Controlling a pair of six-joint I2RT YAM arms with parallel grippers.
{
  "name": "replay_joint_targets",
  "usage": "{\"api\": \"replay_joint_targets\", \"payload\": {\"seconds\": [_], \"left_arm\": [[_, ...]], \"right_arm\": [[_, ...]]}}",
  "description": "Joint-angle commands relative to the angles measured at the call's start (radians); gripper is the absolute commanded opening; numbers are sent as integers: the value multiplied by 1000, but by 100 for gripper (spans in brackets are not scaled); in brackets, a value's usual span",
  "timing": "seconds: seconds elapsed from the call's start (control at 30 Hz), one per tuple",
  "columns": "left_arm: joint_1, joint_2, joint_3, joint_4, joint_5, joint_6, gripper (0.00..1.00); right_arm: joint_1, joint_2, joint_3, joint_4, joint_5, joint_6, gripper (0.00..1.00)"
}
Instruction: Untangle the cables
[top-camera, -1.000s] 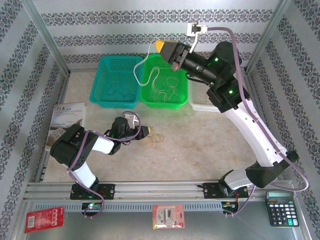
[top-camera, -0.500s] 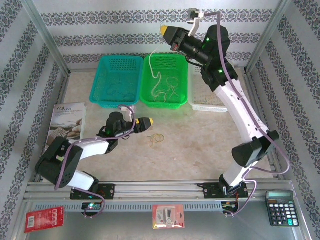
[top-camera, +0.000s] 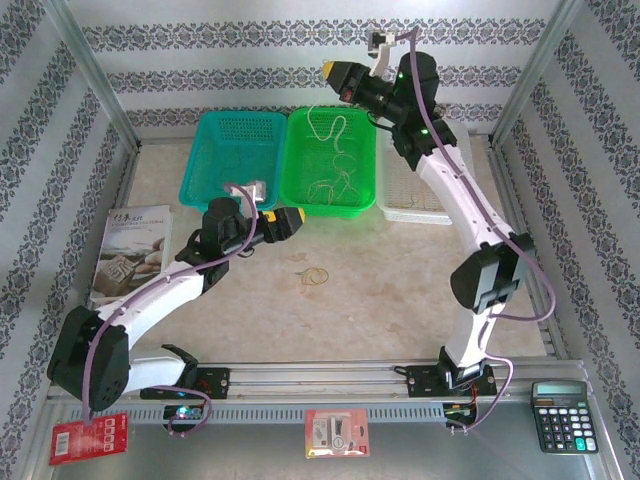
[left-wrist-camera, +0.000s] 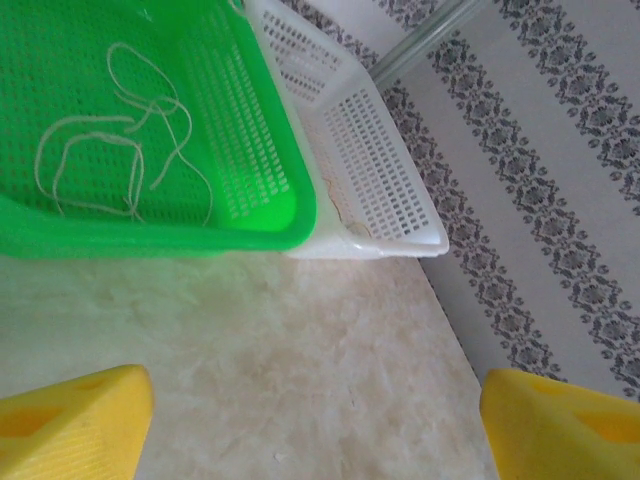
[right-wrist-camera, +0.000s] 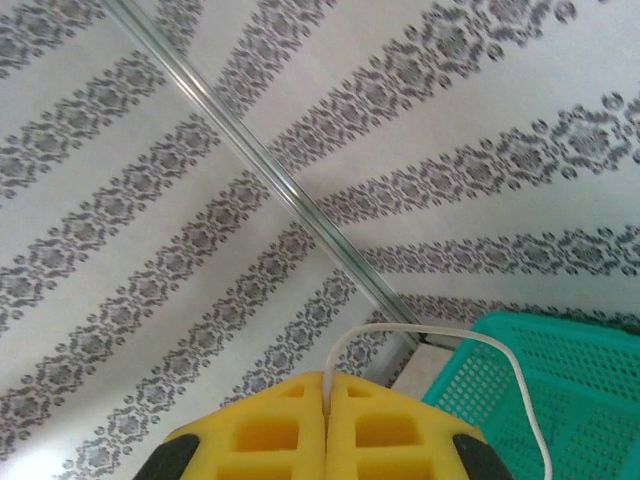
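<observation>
Teal basket (top-camera: 235, 150), bright green basket (top-camera: 355, 150), white basket (top-camera: 415, 205). Cables (left-wrist-camera: 150, 102) pale tan against the green mesh. Surface (top-camera: 400, 290) mottled beige; walls (top-camera: 300, 75) white with grey floral stripes; arms (top-camera: 455, 190) white and black.

I now have my left pincer (top-camera: 288, 222) spread wide and reaching farther across the desk (top-camera: 400, 270), up to the green basket's (top-camera: 318, 211) near rim. My right pincer (top-camera: 330, 72) lowers toward the far wall, drawing the whitish cable (right-wrist-camera: 440, 329) along.
</observation>
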Motion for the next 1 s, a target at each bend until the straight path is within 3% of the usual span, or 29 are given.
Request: {"api": "replay_joint_targets", "payload": {"seconds": [0.0,0.17,0.37,0.4,0.53,0.6,0.73,0.97], "left_arm": [[15,-13,59,-103,-77,52,87],[31,18,129,-136,-137,37,89],[37,38,176,-146,-184,5,90],[39,40,177,-147,-189,-3,90],[40,41,204,-220,-187,-37,90],[40,26,203,-237,-191,-65,91],[43,7,197,-288,-204,-101,91],[45,-13,203,-408,-224,-106,93]], "right_arm": [[-26,58,-29,73,-65,19,0],[-43,116,-120,120,-87,33,0],[-50,181,-159,27,-103,-2,0],[-50,190,-158,4,-104,-10,2],[-54,205,-138,-111,-82,-49,38],[-56,205,-114,-193,-60,-82,49],[-54,178,-112,-283,-29,-101,57],[-51,94,-167,-335,-3,-100,57]]}}
